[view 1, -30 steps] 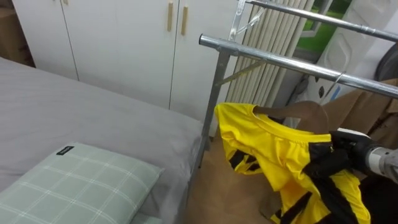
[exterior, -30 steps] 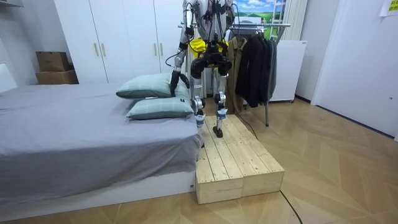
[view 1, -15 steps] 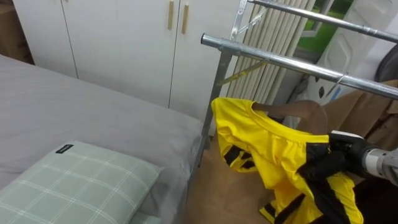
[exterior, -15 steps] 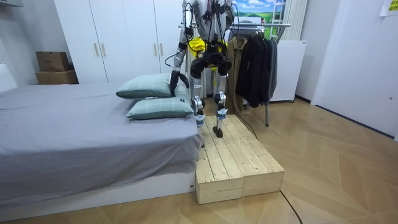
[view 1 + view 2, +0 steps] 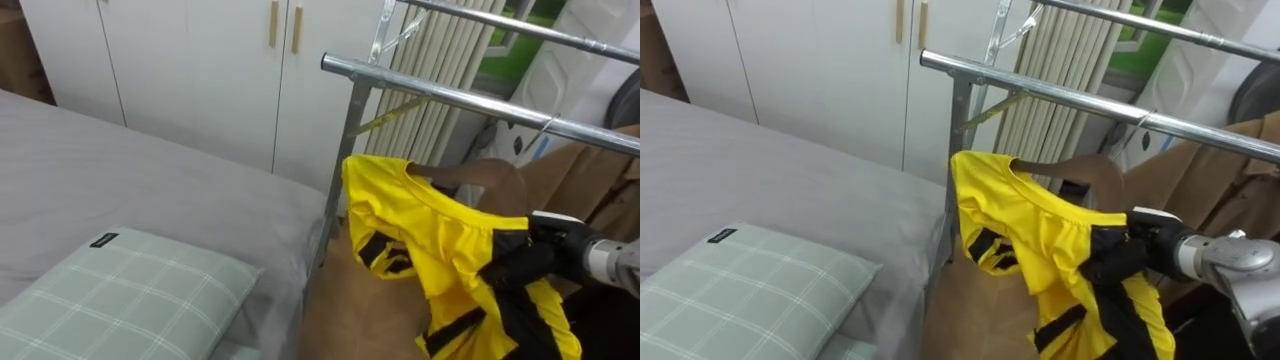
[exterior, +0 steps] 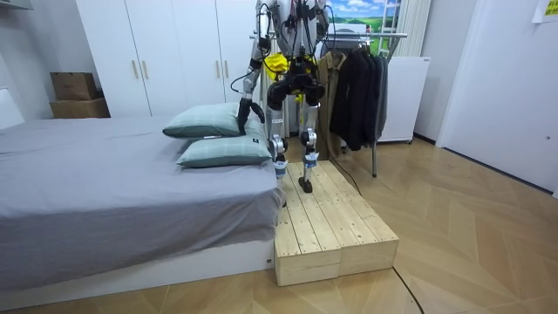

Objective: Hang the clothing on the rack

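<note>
**While the shirt hangs from our right hand**

As we stand on the wooden platform beside the bed, facing the clothes rack, our right hand is clenched on the yellow shirt, bunching its black-striped cloth. The shirt hangs in the air just below the rack's front rail, near that rail's left end. Our left hand hangs low beside the pillows at the bed's edge; its fingers are open.
</note>
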`<state>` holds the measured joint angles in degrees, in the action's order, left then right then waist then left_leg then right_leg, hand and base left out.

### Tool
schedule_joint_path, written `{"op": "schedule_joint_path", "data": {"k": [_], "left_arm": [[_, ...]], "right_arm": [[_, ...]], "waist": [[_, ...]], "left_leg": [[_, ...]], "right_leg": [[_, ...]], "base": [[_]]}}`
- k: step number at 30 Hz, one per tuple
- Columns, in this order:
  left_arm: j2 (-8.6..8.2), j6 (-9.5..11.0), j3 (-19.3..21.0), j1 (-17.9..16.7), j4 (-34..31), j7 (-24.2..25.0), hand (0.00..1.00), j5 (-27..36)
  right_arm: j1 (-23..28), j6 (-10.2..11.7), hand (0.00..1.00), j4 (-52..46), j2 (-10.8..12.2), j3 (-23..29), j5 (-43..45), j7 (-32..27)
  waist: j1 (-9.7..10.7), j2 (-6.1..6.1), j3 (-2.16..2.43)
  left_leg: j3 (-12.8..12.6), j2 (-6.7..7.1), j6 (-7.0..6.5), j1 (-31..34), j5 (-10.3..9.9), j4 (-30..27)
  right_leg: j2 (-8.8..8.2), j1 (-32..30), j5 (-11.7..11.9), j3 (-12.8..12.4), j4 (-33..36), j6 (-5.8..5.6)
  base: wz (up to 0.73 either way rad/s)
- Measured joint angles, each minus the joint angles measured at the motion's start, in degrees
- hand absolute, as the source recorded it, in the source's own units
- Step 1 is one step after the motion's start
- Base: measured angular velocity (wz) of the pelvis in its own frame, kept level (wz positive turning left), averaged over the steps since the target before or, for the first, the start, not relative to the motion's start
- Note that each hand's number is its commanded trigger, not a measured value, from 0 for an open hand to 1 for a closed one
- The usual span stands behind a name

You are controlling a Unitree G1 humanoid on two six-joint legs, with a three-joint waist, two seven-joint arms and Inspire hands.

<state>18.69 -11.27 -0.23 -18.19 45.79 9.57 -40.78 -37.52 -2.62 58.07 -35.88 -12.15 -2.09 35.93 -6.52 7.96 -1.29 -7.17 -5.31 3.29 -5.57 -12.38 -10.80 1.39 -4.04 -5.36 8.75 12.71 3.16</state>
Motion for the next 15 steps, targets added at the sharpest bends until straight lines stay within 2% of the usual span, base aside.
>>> {"op": "schedule_joint_path", "data": {"k": [15], "left_arm": [[0.00,-0.01,0.08,0.09,-0.14,0.00,0.00,0.02]], "right_arm": [[0.72,-0.01,0.00,1.94,-0.04,0.55,-0.11,-0.15]], "waist": [[-0.03,0.10,0.07]], "left_leg": [[-0.10,-0.02,0.00,0.64,0.00,0.00]], "right_leg": [[0.10,-0.97,0.08,-0.30,0.17,0.13]], "base": [[0.00]]}}
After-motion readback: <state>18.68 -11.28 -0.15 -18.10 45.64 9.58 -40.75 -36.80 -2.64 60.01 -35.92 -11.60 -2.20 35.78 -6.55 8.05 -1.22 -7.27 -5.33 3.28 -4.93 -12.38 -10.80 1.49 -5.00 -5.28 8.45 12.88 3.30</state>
